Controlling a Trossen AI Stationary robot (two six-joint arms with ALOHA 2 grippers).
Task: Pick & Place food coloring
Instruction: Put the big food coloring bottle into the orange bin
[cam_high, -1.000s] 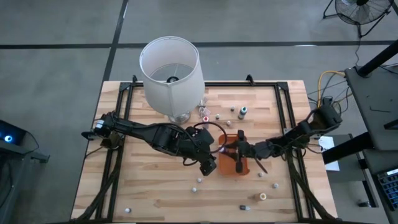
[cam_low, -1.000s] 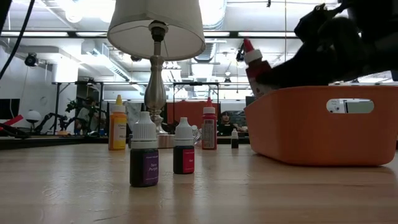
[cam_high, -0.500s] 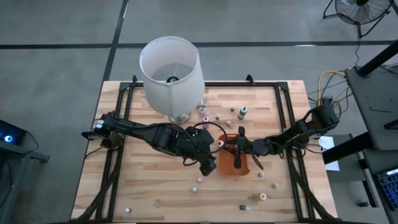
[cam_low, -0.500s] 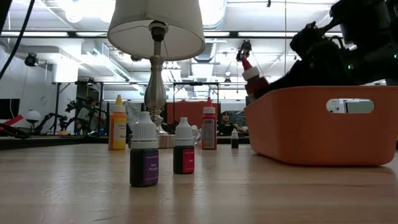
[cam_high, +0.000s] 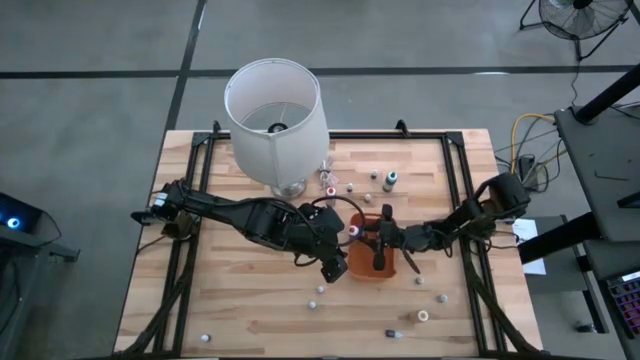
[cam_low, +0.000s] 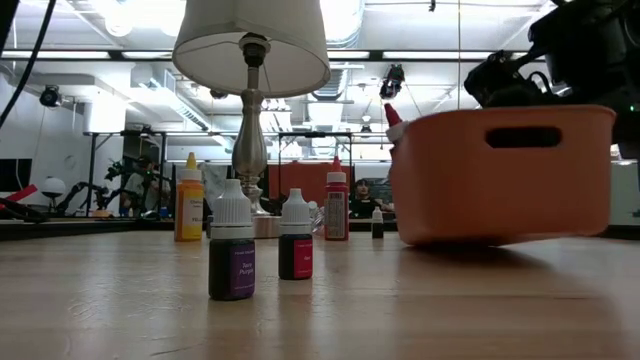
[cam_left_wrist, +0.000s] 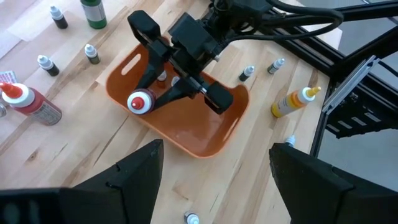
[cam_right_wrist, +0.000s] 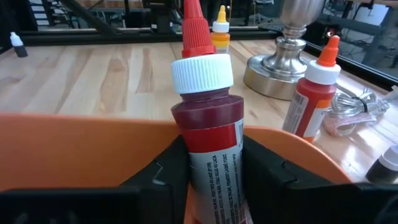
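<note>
The food coloring in hand is a small red bottle (cam_right_wrist: 208, 124) with a white collar and red nozzle, over the orange tray (cam_high: 372, 266). My right gripper (cam_left_wrist: 149, 93) reaches in from the table's right and is shut on it. In the low view only the bottle's nozzle (cam_low: 394, 118) shows above the tray's rim (cam_low: 500, 115). My left gripper (cam_high: 335, 262) hovers open at the tray's left end; whether it touches the tray does not show. Other tiny bottles stand loose on the table, such as a purple one (cam_low: 231, 255) and a magenta one (cam_low: 296, 250). My right gripper pinches the red bottle's body around its labelled middle, one finger (cam_right_wrist: 155, 174) on each side. It comes from the table's right, slanting down into the tray. The bottle is tilted, nozzle toward the tray's left end; the tray wall hides its base.
A tall lamp with a white shade (cam_high: 275, 115) stands on a metal base (cam_high: 290, 187) at the far left. Several small bottles sit near the far edge (cam_high: 390, 180) and the near edge (cam_high: 422, 316). A yellow bottle (cam_left_wrist: 292, 102) lies beyond the tray.
My right gripper has moved down and toward the table's left, lowering the red bottle into the tray; in the low view only its nozzle still shows above the rim. The tray has shifted and turned, showing narrower with its rim higher in the low view.
</note>
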